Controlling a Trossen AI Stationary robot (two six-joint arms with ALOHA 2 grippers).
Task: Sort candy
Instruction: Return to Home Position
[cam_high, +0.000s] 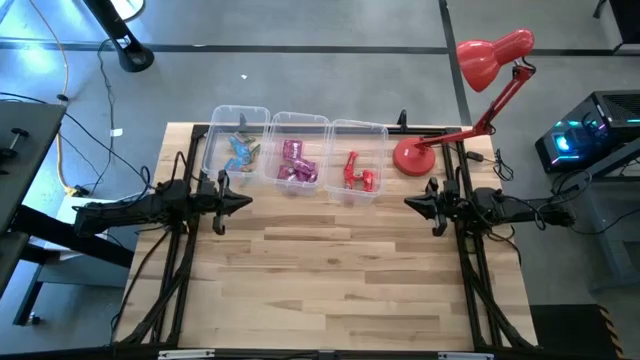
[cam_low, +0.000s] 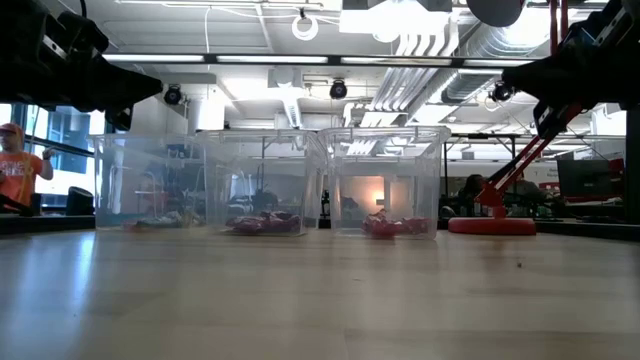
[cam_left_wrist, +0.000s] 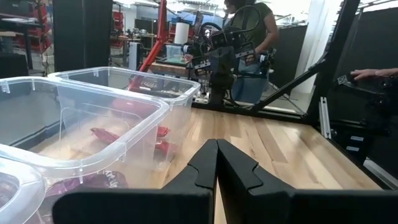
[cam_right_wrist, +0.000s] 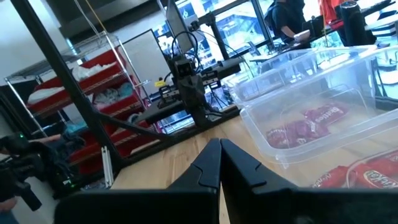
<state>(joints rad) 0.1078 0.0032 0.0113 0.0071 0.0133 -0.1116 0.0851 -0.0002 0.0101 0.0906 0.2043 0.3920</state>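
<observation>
Three clear bins stand in a row at the table's far side. The left bin (cam_high: 238, 128) holds light blue candy (cam_high: 240, 153), the middle bin (cam_high: 297, 128) purple-pink candy (cam_high: 298, 166), and the right bin (cam_high: 357, 135) red candy (cam_high: 358, 176). My left gripper (cam_high: 249, 203) hovers shut near the table's left edge, level, pointing toward the right. My right gripper (cam_high: 408, 203) hovers shut near the right edge, pointing toward the left. Neither holds anything. The wrist views show each pair of fingers closed, the left gripper (cam_left_wrist: 217, 163) and the right gripper (cam_right_wrist: 219, 163), with the bins beside them.
A red desk lamp stands with its base (cam_high: 411, 157) on the table's far right corner, its head (cam_high: 490, 55) beyond the table. The wooden tabletop (cam_high: 330, 270) in front of the bins is bare. People stand in the room behind (cam_left_wrist: 255, 31).
</observation>
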